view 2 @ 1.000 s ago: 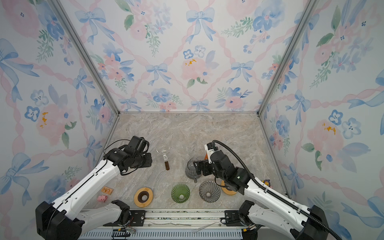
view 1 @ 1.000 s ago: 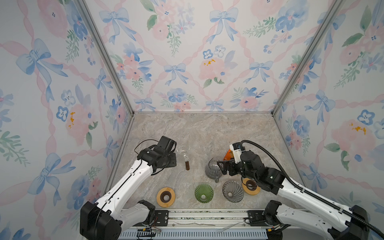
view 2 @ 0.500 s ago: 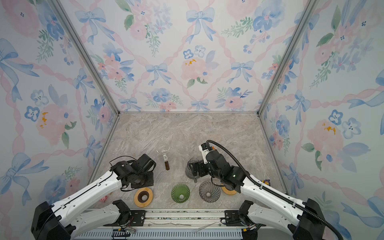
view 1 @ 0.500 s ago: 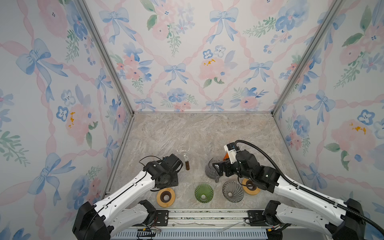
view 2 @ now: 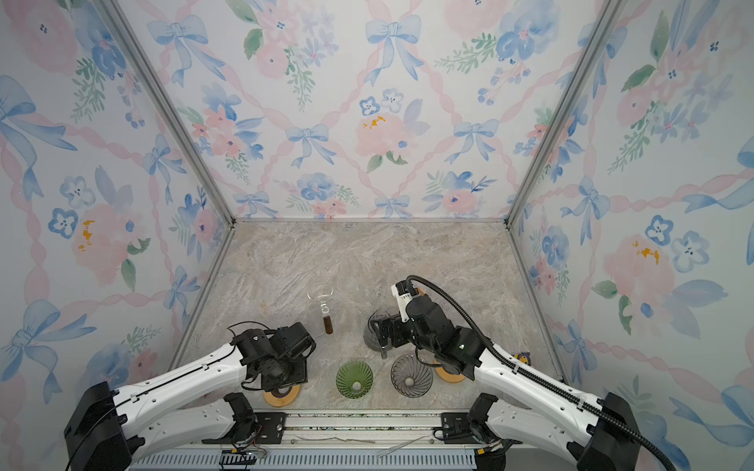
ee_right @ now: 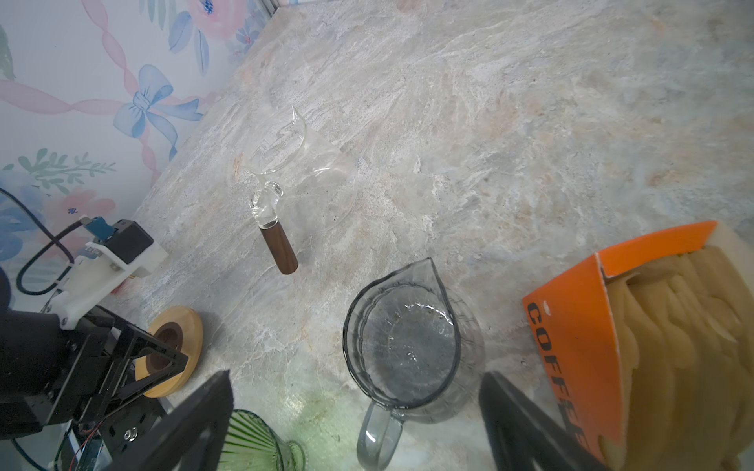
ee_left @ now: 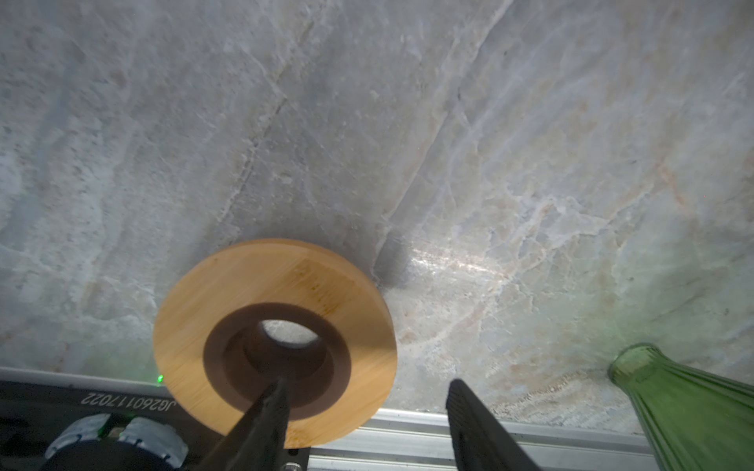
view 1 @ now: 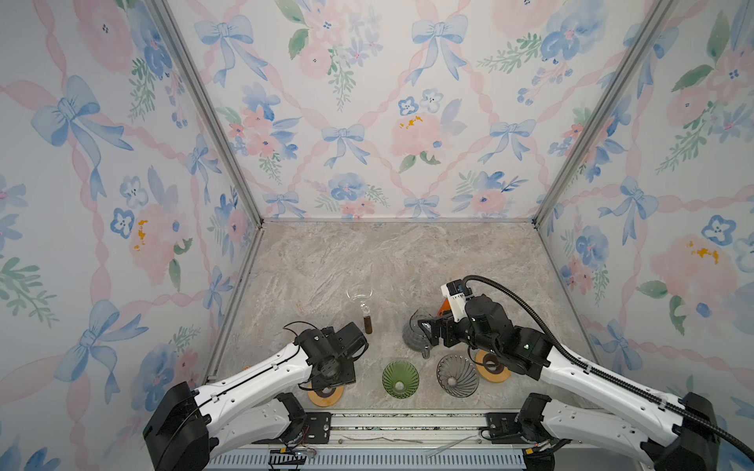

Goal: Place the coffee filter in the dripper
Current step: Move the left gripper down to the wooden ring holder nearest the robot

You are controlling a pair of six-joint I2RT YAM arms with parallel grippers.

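Cream coffee filters (ee_right: 685,326) stand packed in an orange box (ee_right: 571,326), which shows only as an orange sliver (view 1: 443,306) behind my right wrist in a top view. A green ribbed dripper (view 1: 400,378) and a smoky grey dripper (view 1: 457,375) stand near the front edge, both empty. My right gripper (ee_right: 355,381) is open wide above a grey glass pitcher (ee_right: 402,338), with the box just beside it. My left gripper (ee_left: 367,385) is open and empty, one fingertip (ee_left: 277,391) over a wooden ring (ee_left: 245,293).
A clear glass carafe with a brown wooden handle (view 1: 363,304) lies behind the drippers. A second wooden ring (view 1: 493,367) sits partly under my right arm. A metal rail (view 1: 408,420) runs along the front, and patterned walls close three sides.
My left arm has swung from beside the clear carafe to the front, over the wooden ring, and its jaws have opened wider. My right gripper has shifted slightly left over the grey pitcher.
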